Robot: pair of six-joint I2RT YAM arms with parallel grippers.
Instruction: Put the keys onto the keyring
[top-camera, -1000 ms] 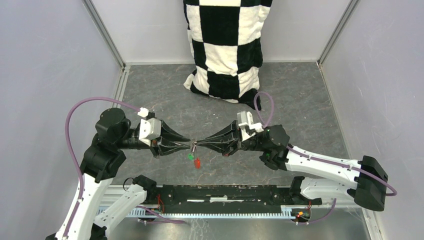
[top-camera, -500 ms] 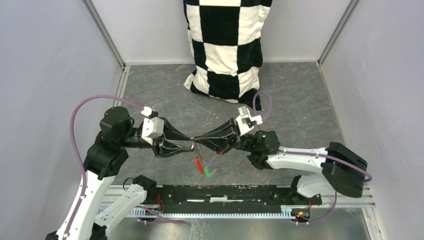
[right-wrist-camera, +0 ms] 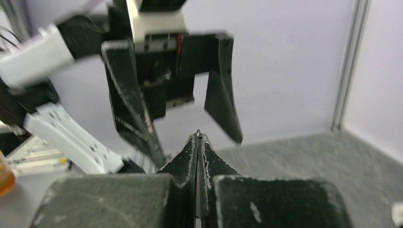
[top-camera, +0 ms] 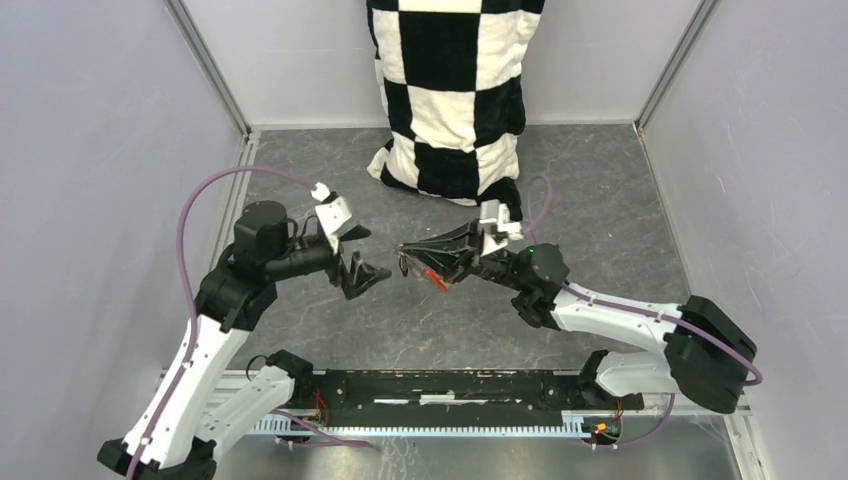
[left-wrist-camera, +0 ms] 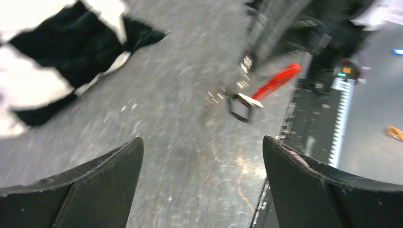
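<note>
We find the right gripper (right-wrist-camera: 197, 138) pressed closed, with a sliver of metal poking out at its tips. In the top view the keyring (top-camera: 432, 277) hangs under those tips, clear of the table (top-camera: 600, 200), so we judge it pinched by its ring or chain. Its red tag (left-wrist-camera: 275, 81) slants down and away from the fingers, its long axis running diagonally toward the near edge. Just below the tag dangles what we take for the black-headed key (left-wrist-camera: 240, 108), a dark square piece; blur keeps us from saying whether it is threaded on. We can find only a bit of the green key, right beside the red tag.

The left gripper (top-camera: 372, 254) stands wide open and empty, apart from the hanging bundle. The bundle lies ahead of it, a little to the right of the line between its spread fingers. The two grippers face each other with a gap between. The right arm holds the bundle and the left is free, and we judge the next move is the left drawing back and widening that gap.
</note>
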